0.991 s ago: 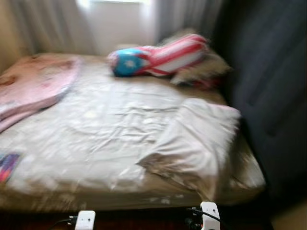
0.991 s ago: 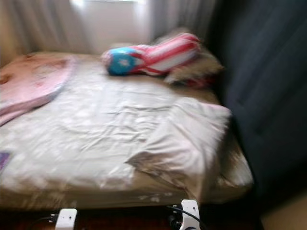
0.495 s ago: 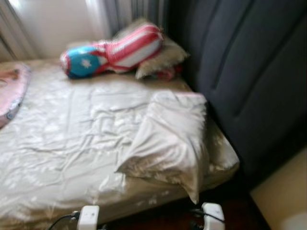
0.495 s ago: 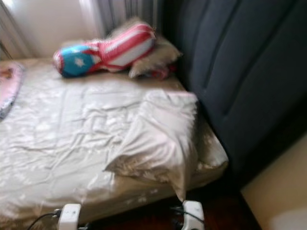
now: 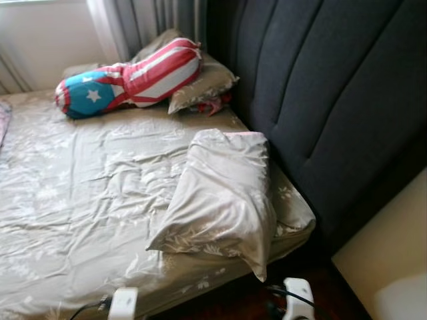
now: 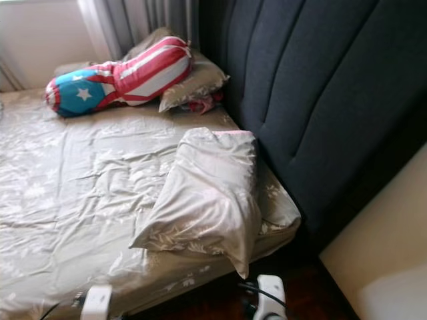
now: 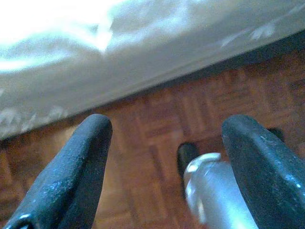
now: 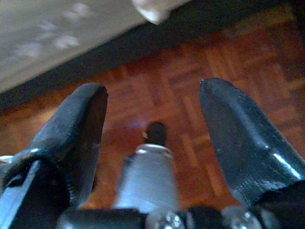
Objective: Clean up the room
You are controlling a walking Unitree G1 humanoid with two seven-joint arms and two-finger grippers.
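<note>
Lying across the bed (image 5: 80, 200), a rumpled beige sheet with pale leaf print is covering the mattress. Red-white-blue star bolster (image 5: 127, 79) is resting at the far end, touching a beige cushion (image 5: 203, 83). Crumpled beige pillow (image 5: 220, 197) is sagging over the near corner beside the dark headboard (image 5: 320, 100). Left tool (image 7: 164, 157) and right tool (image 8: 152, 129) are hanging wide open, holding nothing, above parquet floor (image 7: 152, 114).
</note>
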